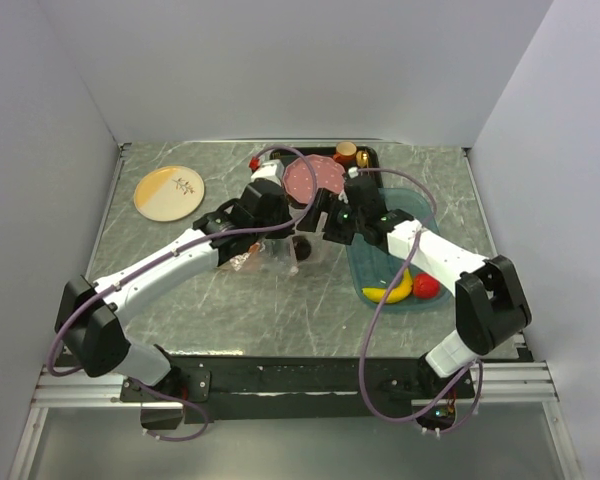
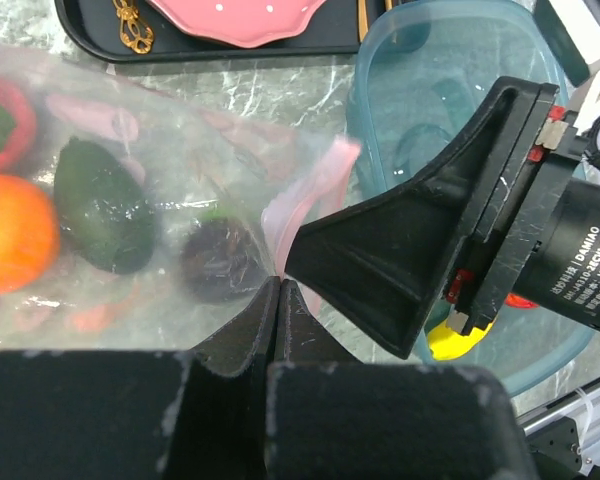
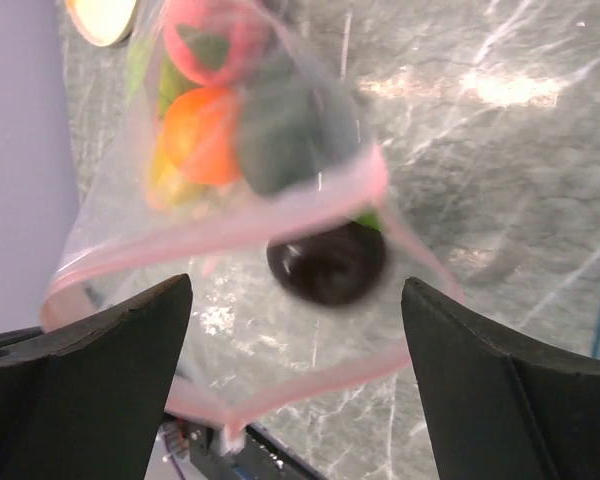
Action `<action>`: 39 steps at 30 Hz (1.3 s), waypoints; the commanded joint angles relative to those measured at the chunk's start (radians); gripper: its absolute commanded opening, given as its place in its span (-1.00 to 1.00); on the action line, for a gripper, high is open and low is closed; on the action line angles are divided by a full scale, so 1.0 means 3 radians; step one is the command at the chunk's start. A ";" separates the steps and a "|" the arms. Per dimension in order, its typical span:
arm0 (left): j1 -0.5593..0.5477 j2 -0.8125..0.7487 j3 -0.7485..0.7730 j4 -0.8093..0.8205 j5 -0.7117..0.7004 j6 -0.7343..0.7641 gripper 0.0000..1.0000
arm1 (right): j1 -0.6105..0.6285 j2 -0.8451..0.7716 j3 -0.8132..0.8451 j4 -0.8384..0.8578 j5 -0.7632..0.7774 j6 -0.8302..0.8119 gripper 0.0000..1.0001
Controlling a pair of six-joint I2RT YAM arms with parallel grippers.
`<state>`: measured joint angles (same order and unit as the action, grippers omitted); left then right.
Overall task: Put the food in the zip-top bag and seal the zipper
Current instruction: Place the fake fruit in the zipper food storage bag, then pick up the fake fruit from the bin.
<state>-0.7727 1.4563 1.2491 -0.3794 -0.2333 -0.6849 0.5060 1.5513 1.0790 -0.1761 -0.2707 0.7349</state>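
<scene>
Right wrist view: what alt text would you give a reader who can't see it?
The open right hand frames a clear zip-top bag whose pink-edged mouth gapes. Inside lie an orange and a dark round fruit.

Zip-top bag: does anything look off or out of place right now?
The zip-top bag is unsealed: its pink zipper gapes wide, a dark fruit right at the mouth. A banana and strawberry lie in the blue tray, not yet bagged.

zip-top bag (image 3: 110, 205) blurred in right wrist view, orange (image 2: 10, 235) cut by frame edge, banana (image 2: 448, 340) mostly hidden
</scene>
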 commanded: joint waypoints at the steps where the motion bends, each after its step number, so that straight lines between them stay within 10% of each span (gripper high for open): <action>1: 0.0009 -0.0109 0.0014 0.0078 -0.0025 -0.0008 -0.99 | -0.0015 -0.0282 0.0116 -0.0154 0.0283 -0.0098 0.87; 14: 0.0009 -0.0058 -0.0042 0.0170 0.0092 -0.0002 -0.99 | -0.0858 -0.1336 -0.0257 -0.1325 0.1275 -0.0517 0.96; 25: 0.0009 -0.0022 0.0009 0.0155 0.0092 0.0049 -0.99 | -0.0884 -0.1903 -0.1070 -0.1852 0.1837 0.0270 0.96; 39: 0.0044 -0.0094 -0.0068 0.0186 0.0010 0.0069 -0.99 | -0.0899 -0.1306 -0.1224 -0.1582 0.1828 0.0465 0.90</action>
<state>-0.7677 1.4548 1.2312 -0.3630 -0.2165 -0.6739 0.2428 1.1355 0.7200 -0.7181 0.2565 0.8474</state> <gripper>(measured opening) 0.013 0.950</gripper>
